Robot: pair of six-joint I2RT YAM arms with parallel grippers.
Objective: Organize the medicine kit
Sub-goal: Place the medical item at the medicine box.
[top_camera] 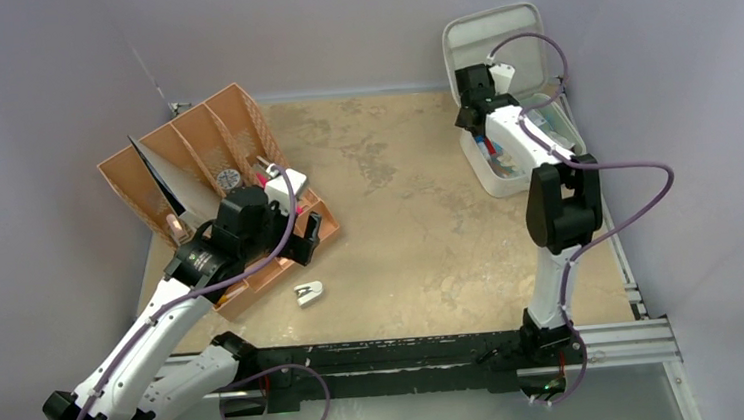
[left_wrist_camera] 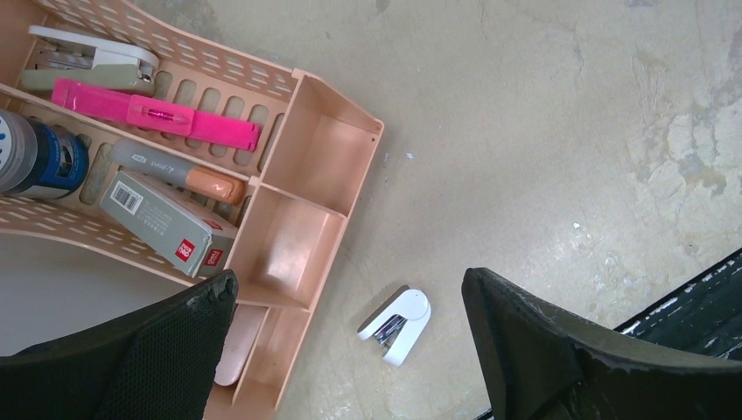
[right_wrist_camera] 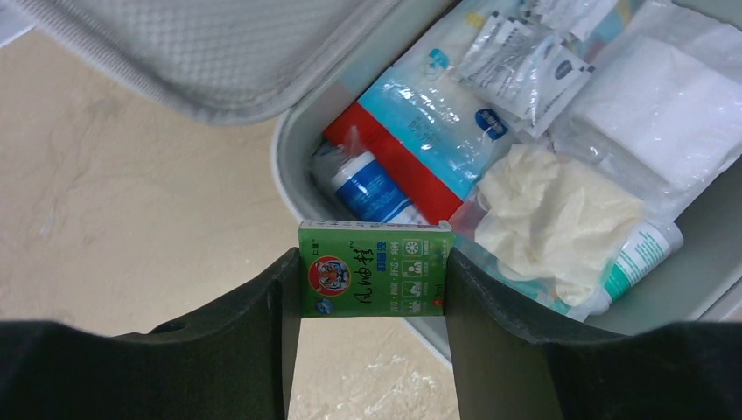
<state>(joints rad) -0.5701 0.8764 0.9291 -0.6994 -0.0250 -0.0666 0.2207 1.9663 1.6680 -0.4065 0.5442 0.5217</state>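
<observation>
**Scuffed tan table [top_camera: 400,228], kit open far right**

The medicine kit [top_camera: 494,182] sits far right, lid up, stuffed with floppy packets [right_wrist_camera: 516,61]. The hard shell looks stiff and light; I'd grab the lid edge. Right gripper [right_wrist_camera: 372,262] pinches a small green box [right_wrist_camera: 374,289] over its rim. Left gripper [left_wrist_camera: 350,280] gapes empty by the orange organizer tray [left_wrist_camera: 324,149].

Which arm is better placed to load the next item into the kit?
Right. The right gripper holds a green box at the open kit's edge; the left gripper hangs open by the tray, across the table.
</observation>
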